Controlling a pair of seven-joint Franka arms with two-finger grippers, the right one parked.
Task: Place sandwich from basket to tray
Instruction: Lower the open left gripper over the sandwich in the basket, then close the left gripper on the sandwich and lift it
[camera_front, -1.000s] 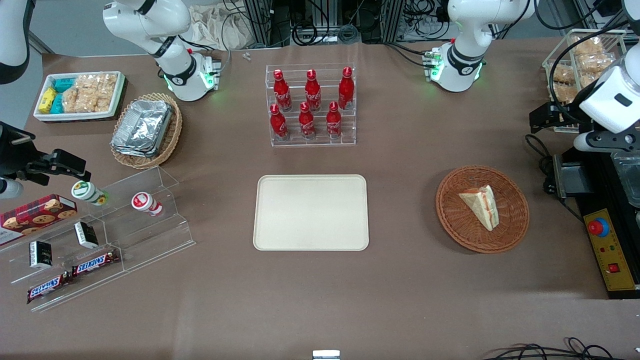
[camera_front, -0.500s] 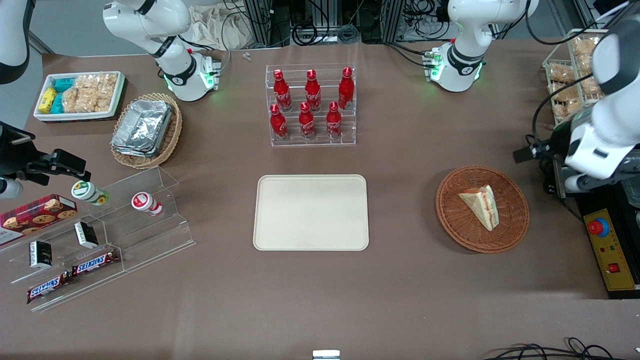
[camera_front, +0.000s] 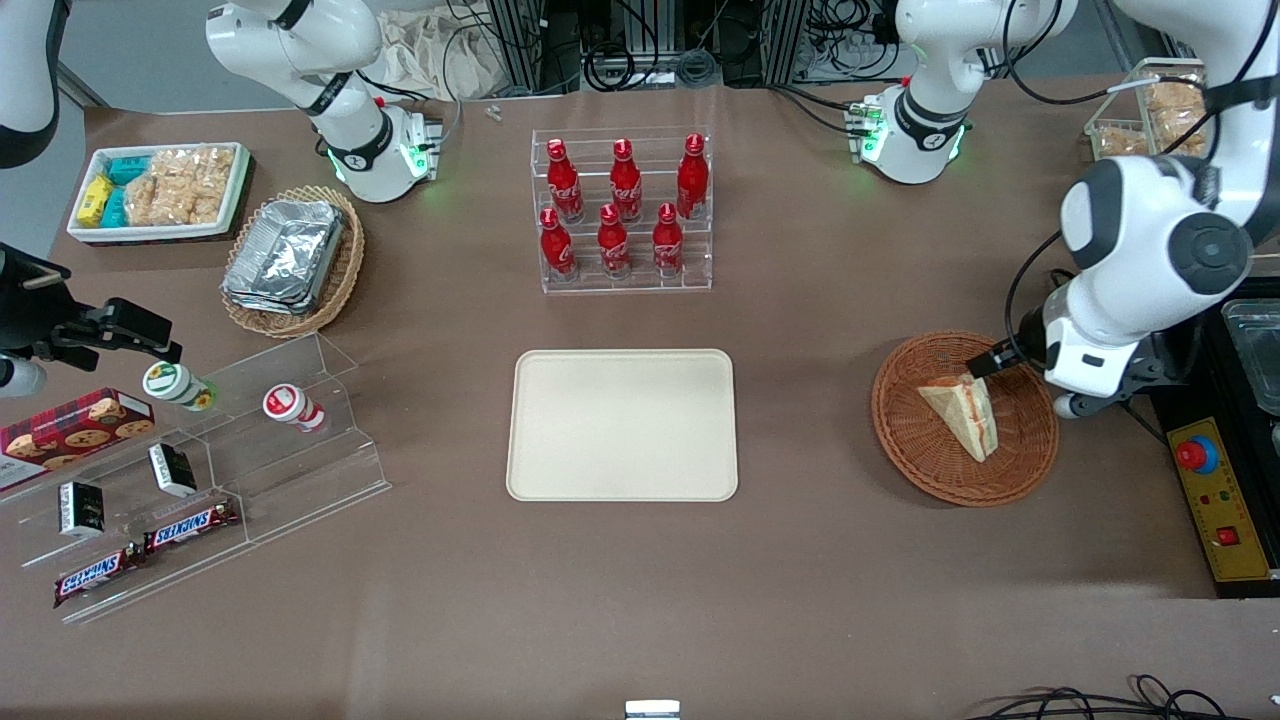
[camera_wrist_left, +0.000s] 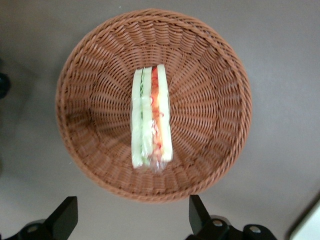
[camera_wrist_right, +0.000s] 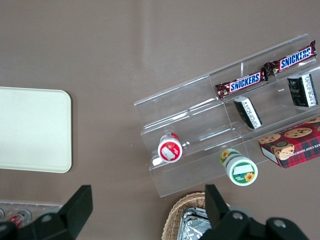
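One sandwich, red and green layers up, in basket; end effector wide open, empty, above.

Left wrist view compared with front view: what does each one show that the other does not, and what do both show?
Only the left wrist view shows the gap between the gripper's open fingers, and the sandwich filling seen edge-on. Only the front view shows the bottle rack, the foil containers and the whole bare tray. Both show the sandwich lying in the basket on the brown table.
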